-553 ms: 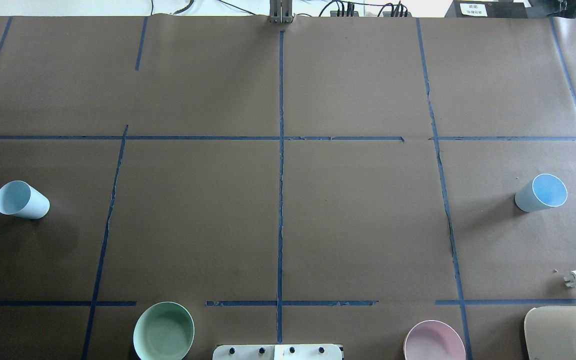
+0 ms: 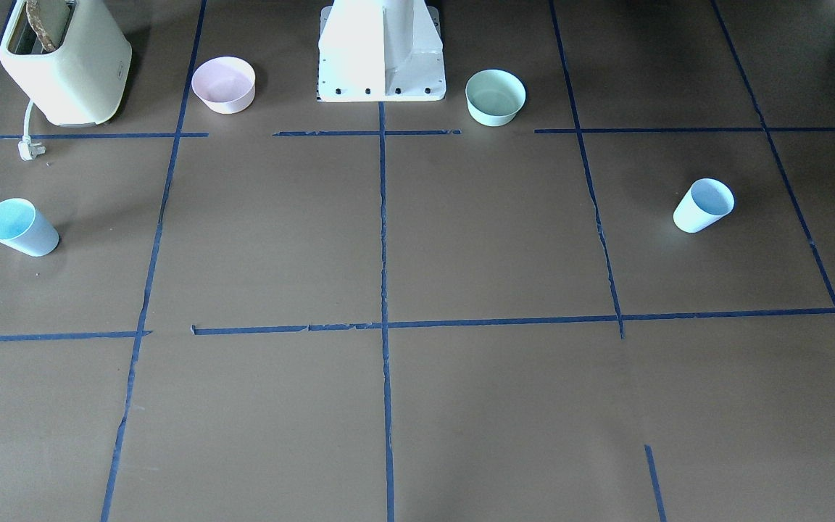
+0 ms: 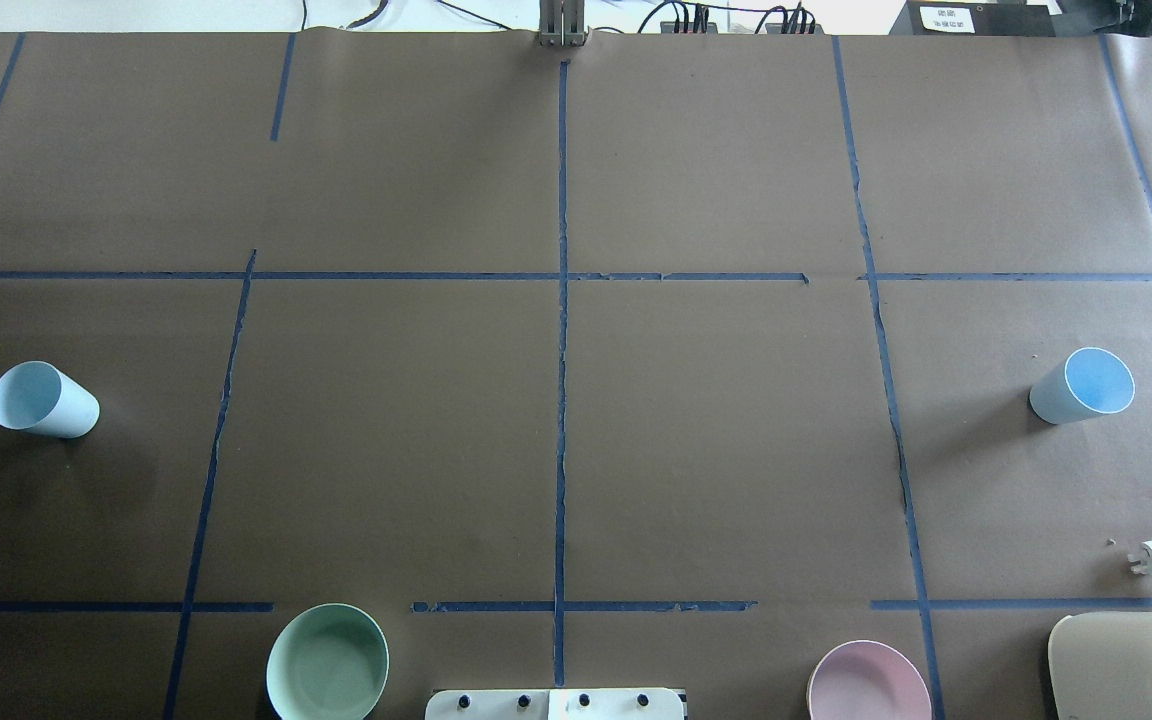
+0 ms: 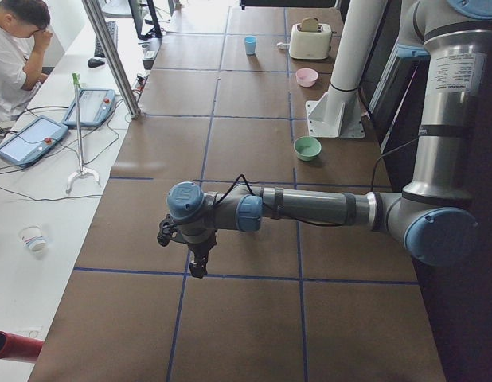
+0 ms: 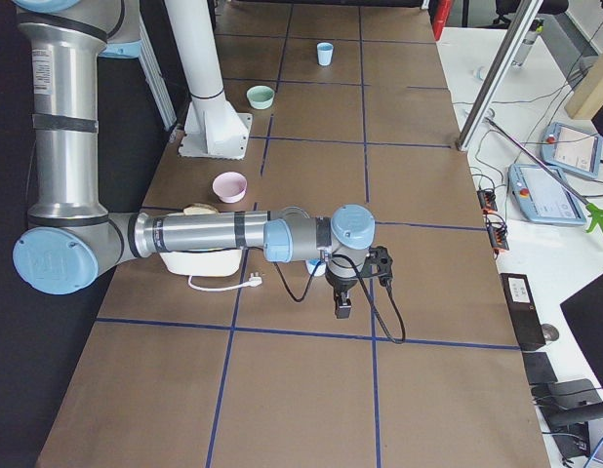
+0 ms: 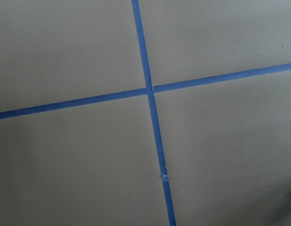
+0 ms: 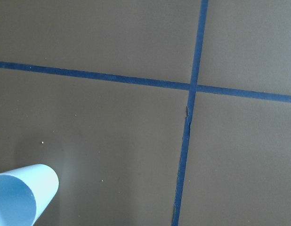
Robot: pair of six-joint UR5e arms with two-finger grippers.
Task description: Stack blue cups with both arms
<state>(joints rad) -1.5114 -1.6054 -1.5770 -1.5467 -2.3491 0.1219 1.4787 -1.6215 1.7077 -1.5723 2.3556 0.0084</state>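
Two pale blue cups stand upright on the brown table. One cup [image 3: 41,400] is at the far left and also shows in the front view [image 2: 704,205]. The other cup [image 3: 1084,385] is at the far right, and shows in the front view [image 2: 20,227] and at the right wrist view's lower left [image 7: 20,195]. The left gripper [image 4: 197,267] shows only in the left side view, pointing down over the table. The right gripper [image 5: 341,307] shows only in the right side view, pointing down close by the right cup. I cannot tell whether either is open or shut.
A mint-green bowl [image 3: 328,662] and a pink bowl [image 3: 868,682] sit near the white pedestal base [image 2: 381,51]. A cream toaster [image 2: 62,61] with a loose plug [image 3: 1151,560] stands at the near right. Blue tape lines [image 3: 562,400] cross the table. An operator [image 4: 15,48] sits beside it.
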